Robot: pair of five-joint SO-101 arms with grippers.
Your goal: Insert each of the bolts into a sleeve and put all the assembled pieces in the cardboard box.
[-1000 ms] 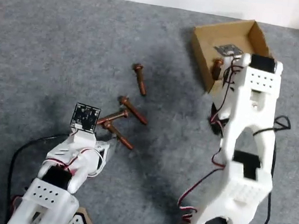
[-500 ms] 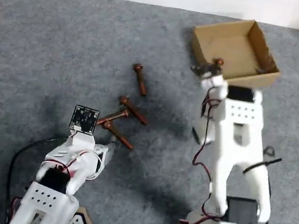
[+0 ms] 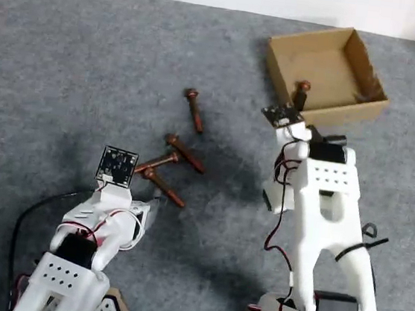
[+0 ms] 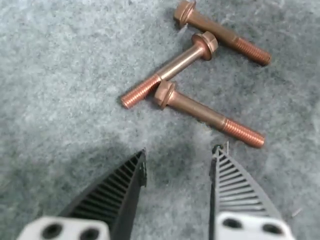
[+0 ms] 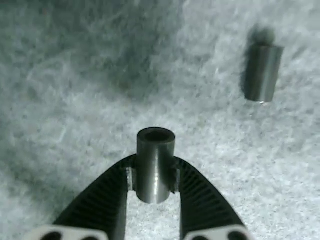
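Three copper bolts lie on the grey carpet ahead of my left gripper [image 4: 179, 152], which is open and empty. The nearest bolt [image 4: 207, 112] is just beyond its fingertips, with a second bolt [image 4: 170, 70] and a third bolt [image 4: 222, 32] farther off. In the high view a lone bolt [image 3: 192, 109] lies apart from this cluster. My right gripper [image 5: 154, 175] is shut on an upright dark sleeve [image 5: 156, 162]. Another sleeve [image 5: 262, 72] lies on the carpet beyond it. The cardboard box [image 3: 354, 52] holds one bolt piece [image 3: 302, 93] at its near wall.
The left arm [image 3: 102, 226] is at the front left and the right arm [image 3: 325, 206] at the front right, just in front of the box. A white wall edge runs along the back of the carpet.
The right arm has drawn back from over the box toward the front, leaving the bolt piece inside. The left arm has barely moved.
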